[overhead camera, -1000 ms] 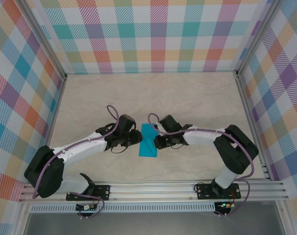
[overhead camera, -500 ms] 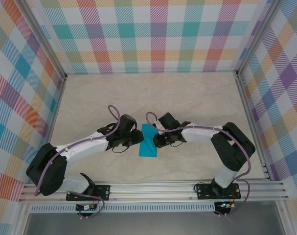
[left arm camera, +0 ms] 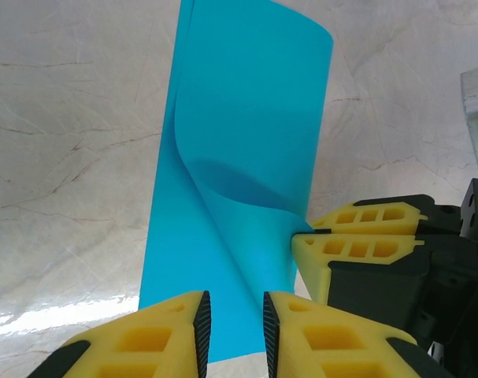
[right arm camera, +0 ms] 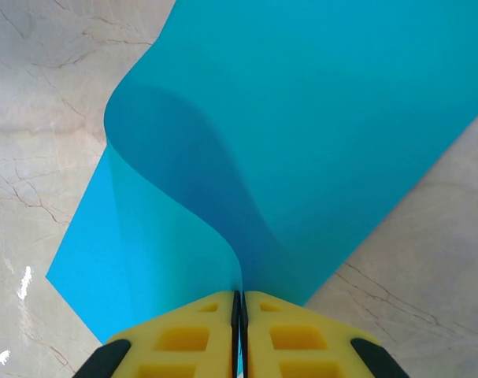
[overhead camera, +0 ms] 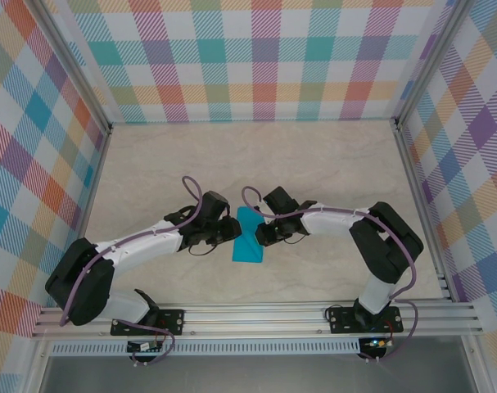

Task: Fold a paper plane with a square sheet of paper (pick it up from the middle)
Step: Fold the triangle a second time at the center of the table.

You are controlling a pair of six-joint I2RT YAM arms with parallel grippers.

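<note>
The square sheet of paper (overhead camera: 248, 246) is teal-blue and lies mid-table between both grippers, bent into a raised curl. My right gripper (right arm camera: 240, 303) is shut on one edge of the sheet (right arm camera: 301, 142), lifting that edge into a wave. In the left wrist view the sheet (left arm camera: 239, 134) runs away from my left gripper (left arm camera: 232, 335). Its jaws stand a little apart over the near part, and a raised fold line runs in between them. The right gripper's yellow fingers (left arm camera: 357, 234) pinch the sheet's right edge there. From above, the left gripper (overhead camera: 232, 231) and right gripper (overhead camera: 260, 233) face each other across the paper.
The marble-look tabletop (overhead camera: 232, 164) is walled by plaid panels (overhead camera: 248, 57) at the back and both sides. An aluminium rail (overhead camera: 256, 315) with the arm bases runs along the near edge.
The left gripper's jaws have narrowed slightly around the paper's fold. Both arms have crept a little closer over the sheet. The right grip is unchanged.
</note>
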